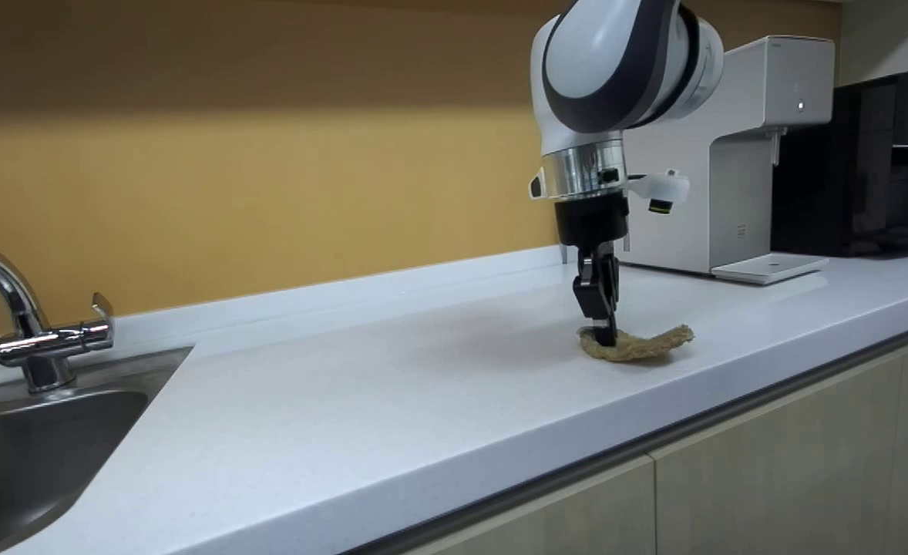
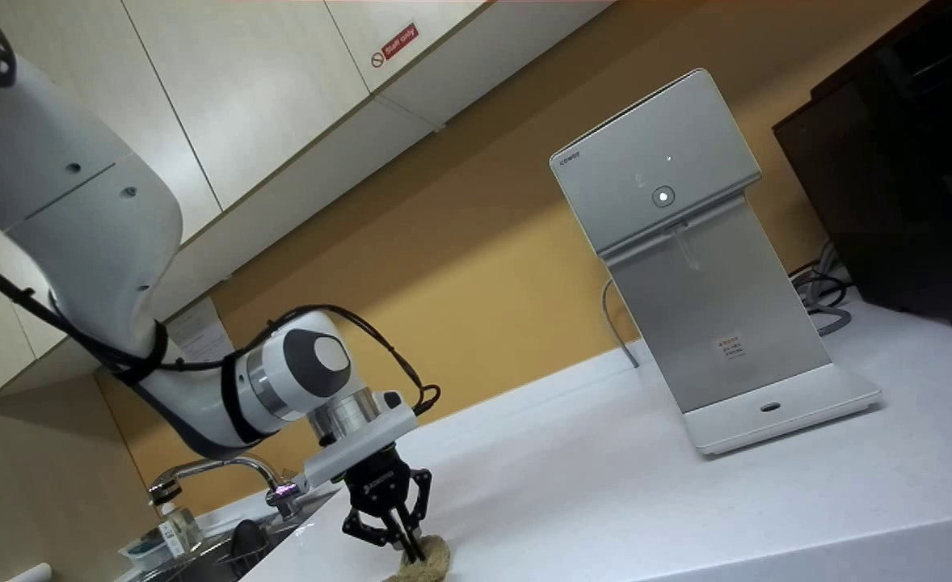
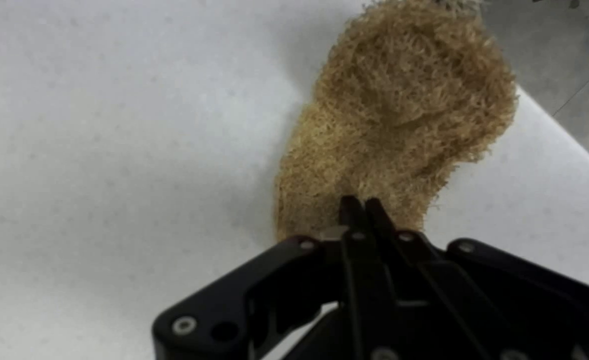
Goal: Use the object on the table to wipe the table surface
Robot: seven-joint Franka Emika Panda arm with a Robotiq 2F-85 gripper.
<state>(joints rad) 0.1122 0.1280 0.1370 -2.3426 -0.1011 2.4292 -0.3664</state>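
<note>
loofah (image 3: 387,120) against tips of gripper (image 3: 362,201)

In an exterior view the end effector (image 1: 606,336) points down beneath the arm (image 1: 604,73), its tips touching a brown sponge (image 1: 640,348) on the white tabletop (image 1: 346,416). Most of the sponge lies right of the end effector, its outer edge curling up. Well left of the end effector are a faucet (image 1: 42,347) and a sink (image 1: 45,466); behind and to the end effector's right, a grey dispenser (image 1: 741,185) and a black machine (image 1: 874,169).

Ochre wall (image 1: 269,193), pale overhead cabinets (image 2: 266,81), grey floor (image 3: 549,50)
</note>
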